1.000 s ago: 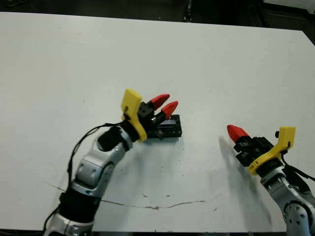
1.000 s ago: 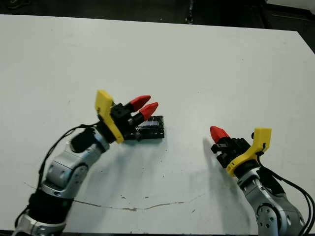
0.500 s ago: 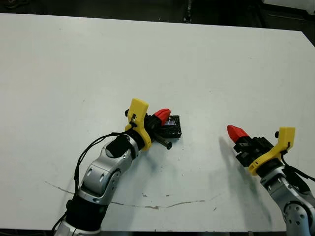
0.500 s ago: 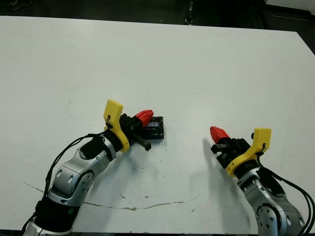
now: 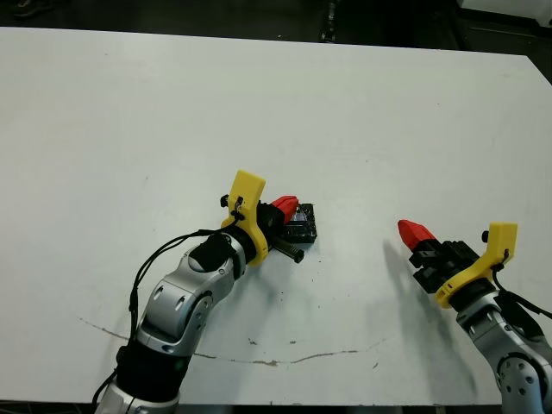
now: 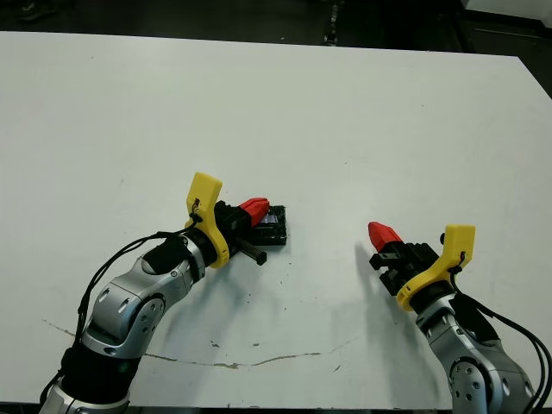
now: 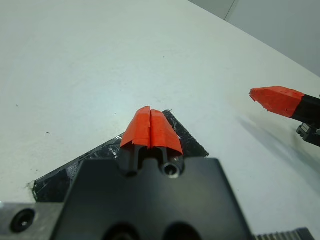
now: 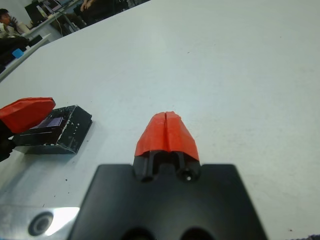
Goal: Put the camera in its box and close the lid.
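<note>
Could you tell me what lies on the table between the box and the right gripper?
Nothing: between the box and the right gripper there is only bare table, as both eye views show.

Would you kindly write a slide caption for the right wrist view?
Shut right hand hovers over the white table, apart from the speckled black lid under the left hand.

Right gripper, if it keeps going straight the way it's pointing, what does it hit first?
Nothing close: the right gripper, shut, points across bare table. The box and the left gripper sit off to one side of that line, though depth is uncertain.
</note>
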